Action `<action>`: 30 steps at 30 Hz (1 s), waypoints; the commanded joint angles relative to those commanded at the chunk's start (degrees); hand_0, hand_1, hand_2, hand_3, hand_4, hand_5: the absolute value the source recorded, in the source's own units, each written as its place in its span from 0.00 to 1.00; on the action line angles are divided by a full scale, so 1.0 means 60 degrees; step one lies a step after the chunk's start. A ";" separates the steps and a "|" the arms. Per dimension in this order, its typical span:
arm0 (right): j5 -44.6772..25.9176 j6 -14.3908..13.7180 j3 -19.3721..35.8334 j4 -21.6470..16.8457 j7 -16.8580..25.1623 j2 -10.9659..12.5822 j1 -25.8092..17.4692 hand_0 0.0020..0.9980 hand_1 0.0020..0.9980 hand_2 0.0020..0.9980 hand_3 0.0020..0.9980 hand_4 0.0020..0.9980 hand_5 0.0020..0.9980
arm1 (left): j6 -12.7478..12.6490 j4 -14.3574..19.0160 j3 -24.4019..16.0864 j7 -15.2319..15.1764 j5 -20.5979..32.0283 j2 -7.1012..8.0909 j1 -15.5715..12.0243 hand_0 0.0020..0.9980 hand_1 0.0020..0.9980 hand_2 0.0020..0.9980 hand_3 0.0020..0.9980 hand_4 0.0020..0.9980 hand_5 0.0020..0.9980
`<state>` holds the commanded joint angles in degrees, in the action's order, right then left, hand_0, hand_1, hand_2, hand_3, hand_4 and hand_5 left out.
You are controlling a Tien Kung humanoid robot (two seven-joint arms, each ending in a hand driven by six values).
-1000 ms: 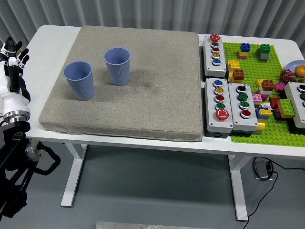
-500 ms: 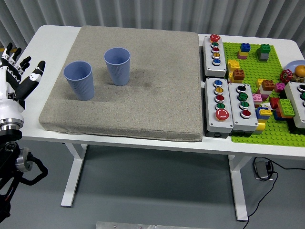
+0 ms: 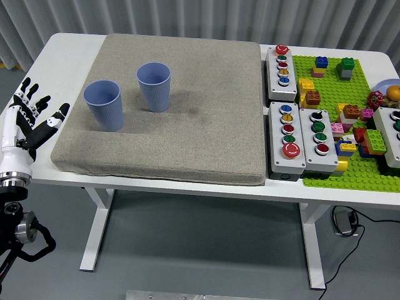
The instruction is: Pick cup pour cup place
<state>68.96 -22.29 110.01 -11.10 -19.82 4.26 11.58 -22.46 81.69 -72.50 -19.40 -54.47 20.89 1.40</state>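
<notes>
left hand [image 3: 28, 128] now nearer the cups [image 3: 105, 105], fingers spread

There is one view only, from a head camera set high on the robot's side, facing forward and steeply down. It stands far enough back to take in nearly the whole white tabletop [image 3: 75, 56], its near edge crossing the lower half of the frame, with the table legs and grey floor showing beneath. The far edge lies near the top, against a ribbed grey wall. The right end is cut off across the green baseplate [image 3: 350, 125]. The left hand [image 3: 28, 128] enters at the left edge.
</notes>
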 joint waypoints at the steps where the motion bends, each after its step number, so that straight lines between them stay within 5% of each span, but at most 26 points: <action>1: 0.0005 -0.0001 -0.0004 0.0000 -0.0001 0.0000 -0.0005 0.67 0.55 0.49 0.54 0.00 0.28 | -0.0004 -0.0044 0.0058 0.0020 -0.0050 0.0005 -0.0009 0.85 0.85 0.98 0.95 0.86 0.24; 14: -0.0235 -0.0058 -0.0144 0.0013 0.0047 0.0005 0.0046 0.67 0.55 0.49 0.54 0.00 0.28 | 0.0007 -0.0816 0.0845 0.0041 -0.0227 -0.0072 0.0345 0.86 0.85 0.98 0.87 0.87 0.27; 17: -0.0272 -0.0080 -0.0176 0.0018 0.0054 0.0002 0.0058 0.67 0.55 0.49 0.54 0.00 0.28 | 0.0271 -0.1125 0.0989 0.0147 -0.0455 -0.0144 0.0533 0.86 0.85 0.98 0.87 0.87 0.27; 18: -0.0275 -0.0082 -0.0178 0.0018 0.0055 0.0002 0.0059 0.67 0.55 0.49 0.54 0.00 0.28 | 0.0293 -0.1150 0.1003 0.0158 -0.0475 -0.0146 0.0548 0.90 0.89 1.00 0.93 0.97 0.44; 30: -0.0543 -0.0198 -0.0353 0.0027 0.0122 -0.0011 0.0087 0.67 0.55 0.49 0.54 0.00 0.28 | 0.0511 -0.2199 0.1370 0.0358 -0.0748 -0.0412 0.1205 0.90 0.90 1.00 0.94 0.96 0.42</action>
<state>65.71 -23.48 107.89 -10.94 -19.09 4.19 12.10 -19.40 68.49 -64.29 -17.25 -58.96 18.42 8.63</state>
